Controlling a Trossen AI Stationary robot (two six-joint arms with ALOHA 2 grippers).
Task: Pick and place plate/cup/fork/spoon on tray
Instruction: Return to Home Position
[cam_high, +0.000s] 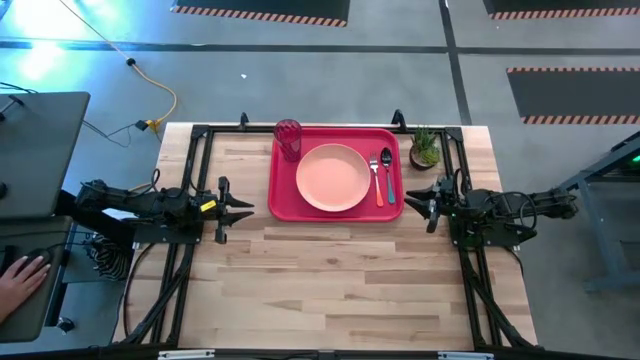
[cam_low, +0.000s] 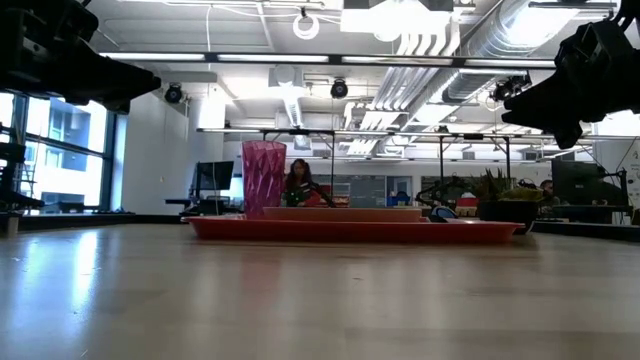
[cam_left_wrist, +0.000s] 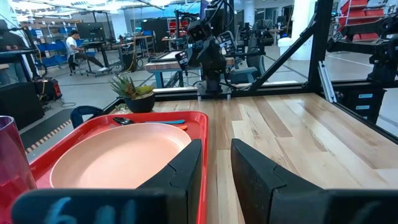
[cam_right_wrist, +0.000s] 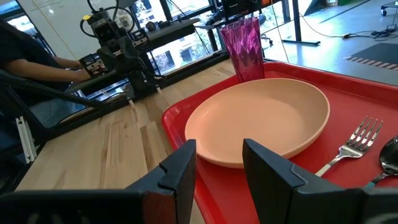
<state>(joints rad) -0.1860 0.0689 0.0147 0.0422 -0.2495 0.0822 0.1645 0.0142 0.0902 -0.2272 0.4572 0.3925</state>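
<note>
Evidently every piece is in place. The tray (cam_high: 283, 207) lies at the far middle of the table (cam_high: 340, 290). On it the plate (cam_high: 332, 178) sits centred, and the cup (cam_high: 289, 138) stands upright in the far corner on the left arm's side. The fork (cam_high: 377, 186) and spoon (cam_high: 388, 172) lie side by side just beside the plate, toward the right arm. That layout reads like a set place, with the cutlery parallel and off the plate so nothing rocks.

The left gripper (cam_high: 243, 210) sits near the tray's left edge, apart from it, its fingers a narrow gap apart with nothing between them. The right gripper (cam_high: 414, 205) faces it from close by the opposite edge, likewise slightly parted and empty. Both point inward, a posture that suits arms with no piece left to fetch.

The plate is matte salmon-pink, round and shallow. The cup is ribbed, translucent dark pink, taller than wide. The tray is glossy red with rounded corners and a low rim. The fork joins silver tines to an orange-red handle, and the spoon a dark shiny bowl to a light-blue one. A small potted plant (cam_high: 424, 148) stands just off the tray's far right corner.
</note>
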